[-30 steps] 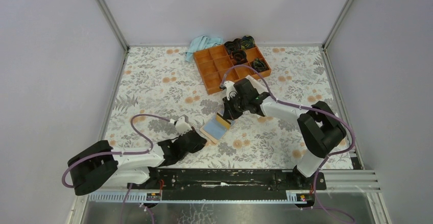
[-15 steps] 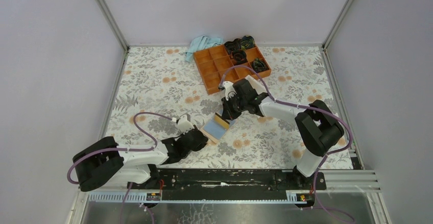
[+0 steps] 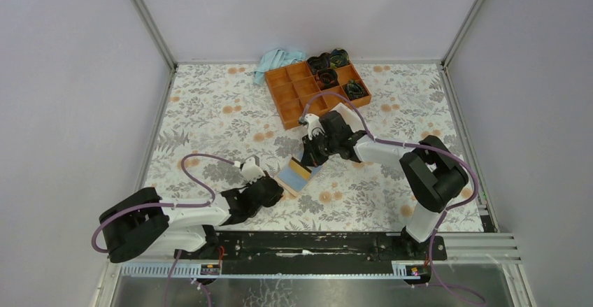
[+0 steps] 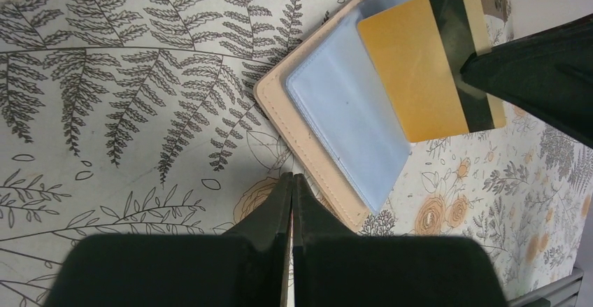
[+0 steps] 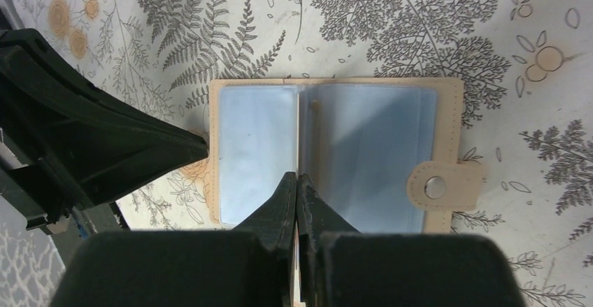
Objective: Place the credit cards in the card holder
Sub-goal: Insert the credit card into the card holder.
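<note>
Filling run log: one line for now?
card holder: open | left gripper: shut, tip at its edge | right gripper: shut on gold card over it

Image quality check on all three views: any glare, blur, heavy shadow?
Top external: even, soft light, no hard shadows, all sharp. Left wrist: gold card and card holder crisp; the left gripper near-black, detail lost. Right wrist: hazy sheen on the card holder's clear sleeves, a darker shadow patch across the right one.

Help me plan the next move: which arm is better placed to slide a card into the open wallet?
Right. The right hand pinches the yellow card over the open wallet; the left hand is shut, empty, at the wallet's edge.
</note>
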Robot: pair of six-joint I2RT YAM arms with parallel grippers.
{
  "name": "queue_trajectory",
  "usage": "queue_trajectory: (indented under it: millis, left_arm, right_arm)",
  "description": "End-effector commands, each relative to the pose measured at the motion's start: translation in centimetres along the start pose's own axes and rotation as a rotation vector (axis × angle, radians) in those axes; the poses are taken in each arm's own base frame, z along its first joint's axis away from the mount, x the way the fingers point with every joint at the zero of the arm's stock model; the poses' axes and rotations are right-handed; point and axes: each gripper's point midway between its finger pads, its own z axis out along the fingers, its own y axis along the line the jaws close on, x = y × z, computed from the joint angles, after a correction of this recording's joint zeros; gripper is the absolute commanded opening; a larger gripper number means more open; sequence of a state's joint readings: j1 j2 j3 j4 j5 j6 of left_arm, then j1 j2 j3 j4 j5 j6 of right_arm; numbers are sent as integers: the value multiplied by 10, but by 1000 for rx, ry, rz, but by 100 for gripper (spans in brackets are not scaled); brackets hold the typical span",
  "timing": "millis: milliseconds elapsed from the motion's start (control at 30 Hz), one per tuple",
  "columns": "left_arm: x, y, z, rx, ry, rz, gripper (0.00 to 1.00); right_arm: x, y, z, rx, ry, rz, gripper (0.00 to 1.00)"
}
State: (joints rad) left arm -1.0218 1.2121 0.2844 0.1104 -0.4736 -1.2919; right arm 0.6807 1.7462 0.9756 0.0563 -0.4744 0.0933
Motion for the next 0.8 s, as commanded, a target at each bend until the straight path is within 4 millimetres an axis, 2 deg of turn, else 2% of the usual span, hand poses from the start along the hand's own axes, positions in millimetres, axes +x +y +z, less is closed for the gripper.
queue_trajectory:
  millis: [0,400,767]
  left_arm:
    - [-10,12,1,-53,-41,21,0]
    - [-13,21,5,-78,-42,15,0]
    - [-27,27,10,-97,-62,6,0]
  right_arm:
    - [-5,8,3,-48,-29,5,0]
    - [2,2,4,-50,-39,44,0]
    - [7,-2,8,-22,-94,113,0]
